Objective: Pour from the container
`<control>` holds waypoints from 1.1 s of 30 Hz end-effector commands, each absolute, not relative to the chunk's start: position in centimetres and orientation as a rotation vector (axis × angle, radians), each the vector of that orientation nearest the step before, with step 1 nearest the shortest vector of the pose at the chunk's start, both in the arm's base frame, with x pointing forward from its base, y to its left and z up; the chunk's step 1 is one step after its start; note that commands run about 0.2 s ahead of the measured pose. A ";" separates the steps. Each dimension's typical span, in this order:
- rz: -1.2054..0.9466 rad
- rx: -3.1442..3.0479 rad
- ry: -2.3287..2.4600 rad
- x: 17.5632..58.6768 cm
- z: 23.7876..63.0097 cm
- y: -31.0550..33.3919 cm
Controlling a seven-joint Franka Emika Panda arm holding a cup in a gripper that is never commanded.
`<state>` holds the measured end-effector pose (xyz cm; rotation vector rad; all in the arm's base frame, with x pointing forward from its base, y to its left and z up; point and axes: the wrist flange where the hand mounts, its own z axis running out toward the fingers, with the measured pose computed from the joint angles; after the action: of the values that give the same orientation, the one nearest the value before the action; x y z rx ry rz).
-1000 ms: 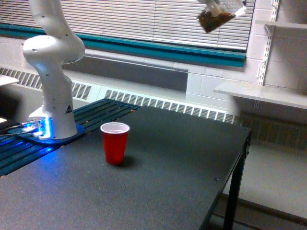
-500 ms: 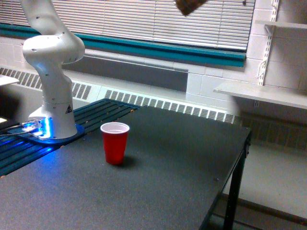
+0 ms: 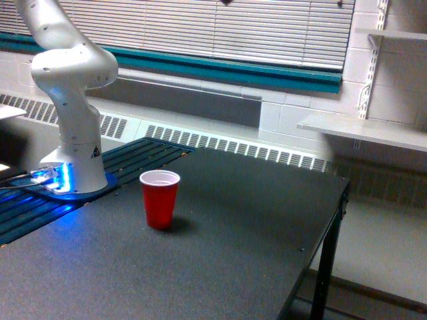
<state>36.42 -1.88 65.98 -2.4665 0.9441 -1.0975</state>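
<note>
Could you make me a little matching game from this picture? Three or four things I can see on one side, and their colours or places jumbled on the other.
Things:
1. red cup
2. robot base
3. wall shelf
4. window blinds

Descriptions:
A. at the exterior view's right, beyond the table
B. lit blue at the foot
C. standing upright on the dark tabletop, white inside
D. along the top, above a teal strip

Pairs: 1-C, 2-B, 3-A, 4-D
</note>
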 end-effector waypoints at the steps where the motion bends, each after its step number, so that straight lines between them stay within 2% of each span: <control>1: -1.091 -2.475 0.983 34.3 65.0 -3.2; 20: -0.925 -2.513 1.145 31.1 58.3 -5.2; 33: -0.823 -2.518 1.255 28.2 55.4 -6.3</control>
<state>29.32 -5.56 55.93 -2.5374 1.1906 -0.8462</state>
